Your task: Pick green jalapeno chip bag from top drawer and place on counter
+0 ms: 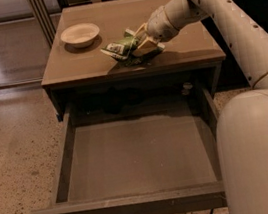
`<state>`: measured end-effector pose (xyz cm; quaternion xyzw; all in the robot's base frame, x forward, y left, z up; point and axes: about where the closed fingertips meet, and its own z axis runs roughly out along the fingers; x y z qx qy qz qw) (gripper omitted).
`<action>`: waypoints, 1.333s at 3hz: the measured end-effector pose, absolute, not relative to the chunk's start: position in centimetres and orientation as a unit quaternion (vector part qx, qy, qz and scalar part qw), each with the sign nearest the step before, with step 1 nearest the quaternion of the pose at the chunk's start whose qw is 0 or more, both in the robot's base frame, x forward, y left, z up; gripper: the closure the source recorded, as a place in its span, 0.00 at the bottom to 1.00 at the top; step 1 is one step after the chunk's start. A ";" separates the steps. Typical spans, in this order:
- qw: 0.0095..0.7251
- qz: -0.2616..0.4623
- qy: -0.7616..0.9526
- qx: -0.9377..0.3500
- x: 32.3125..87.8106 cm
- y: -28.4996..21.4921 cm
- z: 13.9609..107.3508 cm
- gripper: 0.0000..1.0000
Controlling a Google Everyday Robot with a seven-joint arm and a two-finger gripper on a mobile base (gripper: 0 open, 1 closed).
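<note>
Our tool (143, 44) holds the green jalapeno chip bag (124, 50) low over the desk (87, 68) by its near edge, so a sloppy let-go could drop it into the open top drawer (131, 155).

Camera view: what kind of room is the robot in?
Probably a break room or small kitchen, though that's a guess. A round white bowl sits on the glossy tan counter above an open grey-brown drawer, and the robot's gripper is at a crinkled green chip bag there.
</note>
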<state>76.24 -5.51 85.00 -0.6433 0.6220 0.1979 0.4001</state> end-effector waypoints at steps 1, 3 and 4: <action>0.400 0.198 0.622 -0.643 76.2 -5.5 85.0 1.00; 0.400 0.198 0.622 -0.643 76.2 -5.5 85.0 0.58; 0.400 0.198 0.622 -0.643 76.2 -5.5 85.0 0.35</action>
